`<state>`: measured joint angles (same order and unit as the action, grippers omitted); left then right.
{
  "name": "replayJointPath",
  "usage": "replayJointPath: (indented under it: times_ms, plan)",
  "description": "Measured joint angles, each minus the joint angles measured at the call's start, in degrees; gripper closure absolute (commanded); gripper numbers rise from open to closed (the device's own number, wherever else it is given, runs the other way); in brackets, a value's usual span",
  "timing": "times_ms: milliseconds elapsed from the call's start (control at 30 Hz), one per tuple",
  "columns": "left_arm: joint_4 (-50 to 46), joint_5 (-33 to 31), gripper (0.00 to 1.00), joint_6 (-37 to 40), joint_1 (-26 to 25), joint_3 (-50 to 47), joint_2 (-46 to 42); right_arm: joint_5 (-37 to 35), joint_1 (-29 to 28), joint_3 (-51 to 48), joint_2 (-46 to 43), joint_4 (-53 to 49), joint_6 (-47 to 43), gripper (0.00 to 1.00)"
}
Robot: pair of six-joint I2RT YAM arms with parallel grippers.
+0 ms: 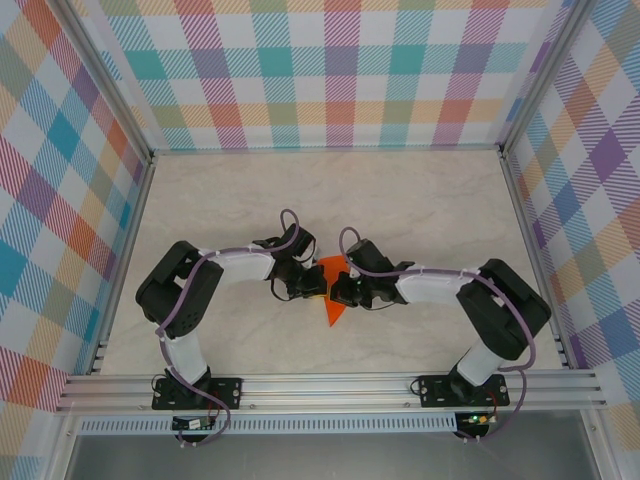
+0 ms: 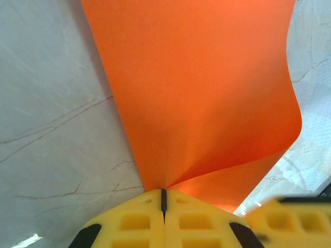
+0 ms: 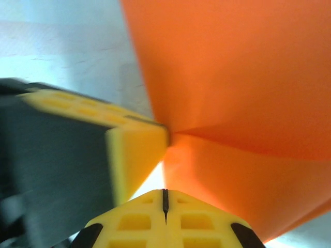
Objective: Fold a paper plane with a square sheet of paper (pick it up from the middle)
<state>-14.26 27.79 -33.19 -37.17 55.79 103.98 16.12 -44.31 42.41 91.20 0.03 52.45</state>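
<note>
The square sheet of paper (image 1: 335, 310) is bright orange and hangs bent between my two grippers at the middle of the table. My left gripper (image 1: 318, 290) is shut on it. In the left wrist view the sheet (image 2: 196, 93) fans out from the closed yellow tips (image 2: 163, 192). My right gripper (image 1: 340, 292) faces it from the right, also shut. In the right wrist view a lower fold of the paper (image 3: 238, 77) runs down into its closed seam (image 3: 165, 192), and the left fingers (image 3: 137, 147) pinch the sheet just above.
The marble-patterned table (image 1: 420, 200) lies open behind and beside the arms. Plaid walls (image 1: 330, 70) enclose the back and sides, and an aluminium rail (image 1: 330, 388) runs along the front edge by the arm bases.
</note>
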Motion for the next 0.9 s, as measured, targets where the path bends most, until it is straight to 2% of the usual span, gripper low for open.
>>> replayJointPath:
  times_ms: [167,400,900]
  plan:
    - [-0.02,-0.04,1.00,0.07,0.00,0.00,0.00,3.41,-0.09,-2.93,-4.11,2.89,-0.42,1.00]
    - [-0.44,-0.52,1.00,0.07,-0.22,0.26,0.00,5.97,-2.03,-5.16,-2.36,4.00,-0.42,1.00]
    - [-0.66,-1.38,1.00,0.04,-0.55,0.42,0.00,6.01,-3.80,-6.82,0.15,4.74,-0.39,1.00]
